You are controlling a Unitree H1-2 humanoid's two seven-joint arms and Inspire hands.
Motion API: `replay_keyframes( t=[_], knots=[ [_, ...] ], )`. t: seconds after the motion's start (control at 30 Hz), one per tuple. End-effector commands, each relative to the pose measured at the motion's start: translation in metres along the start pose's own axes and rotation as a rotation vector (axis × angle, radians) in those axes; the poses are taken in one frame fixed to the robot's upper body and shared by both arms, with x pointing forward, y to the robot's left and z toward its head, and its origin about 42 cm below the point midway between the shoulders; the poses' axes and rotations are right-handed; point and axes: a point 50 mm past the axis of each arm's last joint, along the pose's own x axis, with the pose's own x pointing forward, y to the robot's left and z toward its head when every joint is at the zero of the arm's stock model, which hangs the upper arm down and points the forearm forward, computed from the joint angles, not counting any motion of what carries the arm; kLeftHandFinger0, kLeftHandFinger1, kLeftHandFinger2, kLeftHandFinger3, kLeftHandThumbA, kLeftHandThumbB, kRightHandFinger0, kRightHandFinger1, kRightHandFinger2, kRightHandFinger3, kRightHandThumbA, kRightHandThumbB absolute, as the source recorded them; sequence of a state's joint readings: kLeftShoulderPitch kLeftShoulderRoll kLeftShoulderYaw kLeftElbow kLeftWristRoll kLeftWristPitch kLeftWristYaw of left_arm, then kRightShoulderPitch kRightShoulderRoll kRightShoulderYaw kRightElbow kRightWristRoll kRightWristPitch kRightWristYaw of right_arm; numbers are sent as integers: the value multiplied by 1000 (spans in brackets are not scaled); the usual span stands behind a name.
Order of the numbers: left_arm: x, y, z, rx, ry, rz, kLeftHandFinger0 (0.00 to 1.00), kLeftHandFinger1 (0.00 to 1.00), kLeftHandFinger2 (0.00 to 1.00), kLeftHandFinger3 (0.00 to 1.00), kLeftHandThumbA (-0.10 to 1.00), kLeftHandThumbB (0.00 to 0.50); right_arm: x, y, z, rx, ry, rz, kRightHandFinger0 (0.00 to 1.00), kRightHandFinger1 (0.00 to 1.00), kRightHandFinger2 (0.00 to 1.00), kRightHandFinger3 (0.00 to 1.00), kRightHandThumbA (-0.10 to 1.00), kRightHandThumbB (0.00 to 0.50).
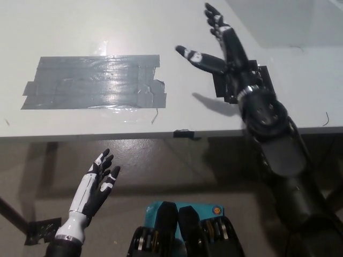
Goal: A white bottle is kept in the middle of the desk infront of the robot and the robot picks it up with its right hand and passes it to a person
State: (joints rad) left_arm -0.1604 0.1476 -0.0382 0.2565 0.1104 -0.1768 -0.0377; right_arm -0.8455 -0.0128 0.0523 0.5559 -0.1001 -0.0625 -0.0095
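Right hand [220, 45] above desk [80, 32], fingers [194, 55] splayed, empty.

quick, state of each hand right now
Left hand: open, holding nothing, below the desk edge.
Right hand: open, holding nothing, above the desk.

Smooth matt white desk [80, 27], glossy wrinkled grey tape patch [94, 81], matt black tape patch [265, 80]

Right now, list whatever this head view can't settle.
- Bottle and person: neither is in view.
- Black patch on the desk: mostly covered by the right hand, which is open above it.
- Desk: its far side is cut off by the top edge.
- Left hand rests open below the desk.
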Motion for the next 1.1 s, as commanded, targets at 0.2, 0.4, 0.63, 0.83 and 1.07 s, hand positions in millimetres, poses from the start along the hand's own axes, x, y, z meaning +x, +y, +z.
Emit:
replay_keyframes(
  t=[0.2,0.4,0.63,0.83,1.07],
  knots=[
    [10,7,11,3,-63,17,1000,1000,1000,1000,822,54,-129,-70,101,-111,-403,-31,1000,1000,1000,1000,869,447],
    [23,10,21,11,-85,22,1000,1000,1000,1000,849,56,-171,-91,96,-87,-476,-95,1000,1000,1000,1000,902,396],
    [28,10,25,4,-93,24,1000,1000,1000,1000,839,39,-189,-84,56,-28,-436,-159,1000,1000,1000,1000,818,215],
    [27,8,25,4,-93,14,1000,1000,1000,1000,835,24,-186,-70,-17,48,-170,-183,1000,1000,1000,1000,712,156],
    [23,8,21,20,-88,4,1000,1000,1000,1000,850,33,-187,-53,-86,35,23,-132,1000,1000,1000,1000,746,226]
  ],
)
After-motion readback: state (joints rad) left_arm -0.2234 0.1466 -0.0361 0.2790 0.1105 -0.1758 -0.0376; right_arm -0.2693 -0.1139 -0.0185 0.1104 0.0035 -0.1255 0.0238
